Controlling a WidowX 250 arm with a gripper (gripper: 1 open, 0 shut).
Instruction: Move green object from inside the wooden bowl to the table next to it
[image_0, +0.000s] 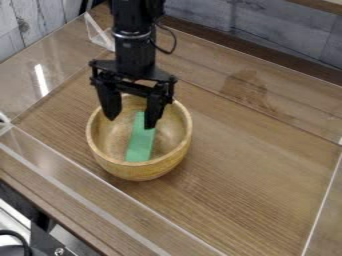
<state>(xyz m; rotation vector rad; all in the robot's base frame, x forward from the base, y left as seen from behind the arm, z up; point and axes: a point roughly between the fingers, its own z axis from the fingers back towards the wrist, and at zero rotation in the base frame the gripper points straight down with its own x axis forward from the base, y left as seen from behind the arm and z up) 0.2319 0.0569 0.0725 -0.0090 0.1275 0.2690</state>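
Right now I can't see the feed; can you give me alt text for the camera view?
An open gripper, pointing straight down, hangs over the far rim of a round wooden bowl with a flat green block lying inside. The bowl sits on a brown wood-grain table edged by low clear acrylic walls.
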